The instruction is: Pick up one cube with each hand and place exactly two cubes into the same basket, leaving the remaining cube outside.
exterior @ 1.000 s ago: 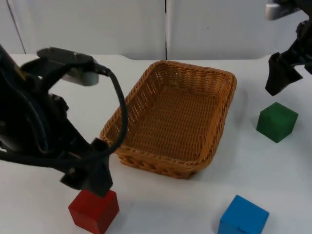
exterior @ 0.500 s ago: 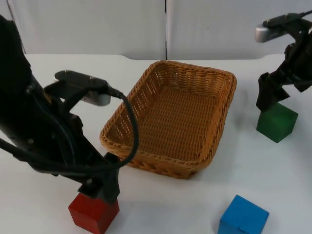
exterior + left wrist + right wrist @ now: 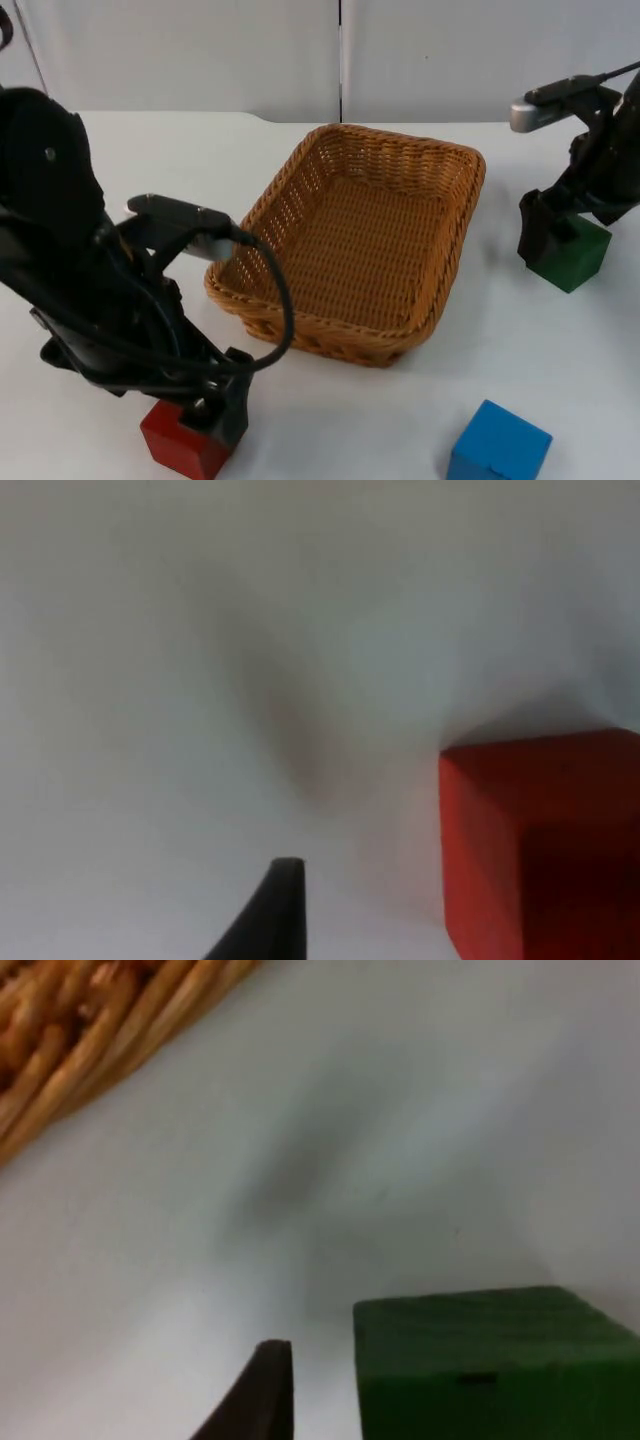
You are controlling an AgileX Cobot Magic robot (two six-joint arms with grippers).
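Note:
A red cube (image 3: pixel 176 442) sits near the table's front left, partly hidden under my left gripper (image 3: pixel 212 415), which is low over its right side. The left wrist view has one black fingertip (image 3: pixel 283 900) beside the red cube (image 3: pixel 540 840), a gap of table between them; the gripper is open. A green cube (image 3: pixel 580 256) rests at the right. My right gripper (image 3: pixel 543 238) is down at its left face, open, with a fingertip (image 3: pixel 268 1385) just clear of the green cube (image 3: pixel 490 1360). A blue cube (image 3: pixel 498 443) lies at the front right, untouched.
The wicker basket (image 3: pixel 400 140) stands empty in the middle of the table, between both arms; its rim (image 3: pixel 90 1030) is close to the right gripper. The grey partition wall (image 3: pixel 340 50) closes the back.
The left arm has dropped and come forward onto the red cube, covering more of it. The right gripper has come down and leftward to the green cube's left side.

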